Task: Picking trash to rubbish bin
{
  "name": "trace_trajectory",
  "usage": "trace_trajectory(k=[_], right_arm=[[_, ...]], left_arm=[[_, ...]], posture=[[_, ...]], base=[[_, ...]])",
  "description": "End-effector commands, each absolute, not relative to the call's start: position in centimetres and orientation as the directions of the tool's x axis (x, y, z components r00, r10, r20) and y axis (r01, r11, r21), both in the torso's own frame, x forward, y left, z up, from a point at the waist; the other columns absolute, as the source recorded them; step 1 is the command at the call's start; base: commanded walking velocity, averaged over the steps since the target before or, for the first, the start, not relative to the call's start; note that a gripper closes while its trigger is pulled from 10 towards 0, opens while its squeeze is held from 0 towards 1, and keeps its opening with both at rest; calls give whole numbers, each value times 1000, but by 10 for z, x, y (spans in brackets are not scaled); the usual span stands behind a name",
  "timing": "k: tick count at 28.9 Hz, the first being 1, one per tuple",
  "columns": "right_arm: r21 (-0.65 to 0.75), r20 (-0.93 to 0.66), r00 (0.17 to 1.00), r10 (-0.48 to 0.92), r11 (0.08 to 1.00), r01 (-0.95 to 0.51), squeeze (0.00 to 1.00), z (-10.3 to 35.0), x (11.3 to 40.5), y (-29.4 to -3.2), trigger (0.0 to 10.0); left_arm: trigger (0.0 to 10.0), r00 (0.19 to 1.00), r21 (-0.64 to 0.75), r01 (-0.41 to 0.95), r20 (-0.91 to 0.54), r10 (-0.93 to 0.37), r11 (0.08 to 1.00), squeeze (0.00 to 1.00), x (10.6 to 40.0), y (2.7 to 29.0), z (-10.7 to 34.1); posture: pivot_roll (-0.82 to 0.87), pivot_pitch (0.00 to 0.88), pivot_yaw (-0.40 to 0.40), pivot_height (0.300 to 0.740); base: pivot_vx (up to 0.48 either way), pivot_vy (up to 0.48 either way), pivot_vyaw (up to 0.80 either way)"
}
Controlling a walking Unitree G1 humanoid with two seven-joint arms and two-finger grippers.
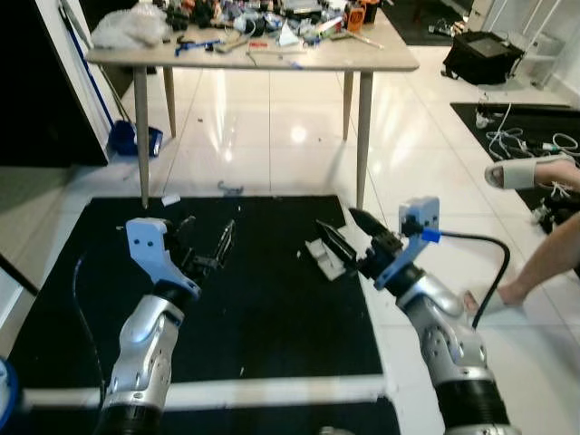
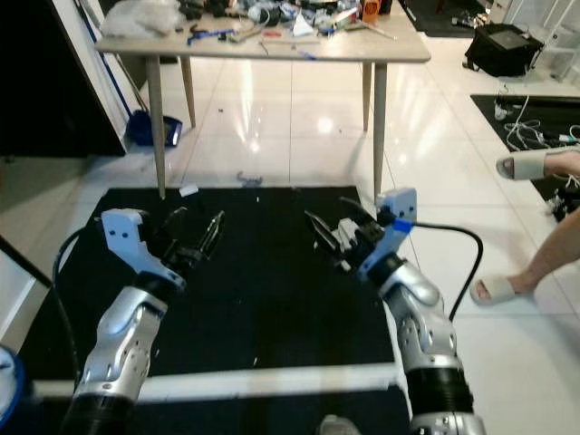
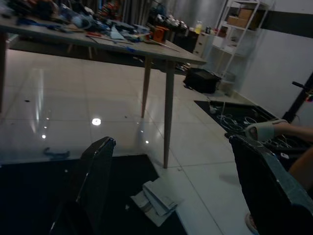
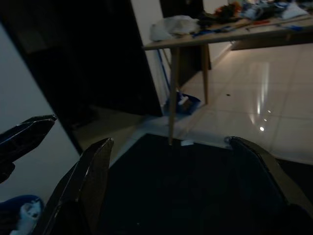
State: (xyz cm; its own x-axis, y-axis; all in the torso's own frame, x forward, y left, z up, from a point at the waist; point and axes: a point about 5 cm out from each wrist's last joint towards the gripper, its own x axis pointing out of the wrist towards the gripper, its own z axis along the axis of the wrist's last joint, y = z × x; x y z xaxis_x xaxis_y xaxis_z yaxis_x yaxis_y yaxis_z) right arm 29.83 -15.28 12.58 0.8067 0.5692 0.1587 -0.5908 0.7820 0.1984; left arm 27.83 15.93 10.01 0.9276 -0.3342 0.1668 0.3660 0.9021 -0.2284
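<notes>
A crumpled piece of white and grey paper trash (image 1: pixel 325 257) is seen lying on the square black floor mat (image 1: pixel 272 308), near the mat's right edge and just ahead of the right gripper (image 1: pixel 349 233). In the left wrist view the same paper (image 3: pixel 155 198) is shown flat at the border between the mat and the glossy white floor tiles (image 1: pixel 272 136).

The right gripper is held low over the mat with its two long black fingers spread apart, their tips higher than the paper and not touching it. The left gripper (image 1: pixel 207 243) is held over the left half of the mat, well apart from the paper, its fingers likewise parted and nothing between them.

Beyond the mat a light wooden table on slim tapered legs (image 1: pixel 362 62) is seen, its top crowded with tools, cables and a white plastic bag (image 1: pixel 136 23). A blue dustpan (image 1: pixel 134 139) is set on the floor by the table's left leg, and a small white scrap (image 1: pixel 170 199) lies at the mat's far edge.

At the right, a person's bare leg (image 1: pixel 544 263) and a foot in a white slipper (image 1: pixel 526 171) are visible beside white cables on a second dark mat (image 1: pixel 535 118). A black bag (image 1: pixel 485 56) stands farther back.
</notes>
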Motion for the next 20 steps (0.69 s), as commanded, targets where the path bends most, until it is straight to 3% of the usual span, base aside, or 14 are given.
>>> trace_trajectory(k=[1, 20], right_arm=[[191, 155, 804, 574, 781, -595, 0, 126, 299, -152, 10000], [208, 117, 819, 562, 792, -573, 0, 123, 300, -153, 10000]], left_arm=[[10000, 925, -215, 375, 156, -348, 902, 0, 277, 161, 97], [10000, 921, -231, 384, 165, -353, 894, 0, 275, 167, 87]], posture=[[-2, 0, 1, 740], [-4, 0, -6, 740]], base=[[420, 0, 0], [472, 0, -41]])
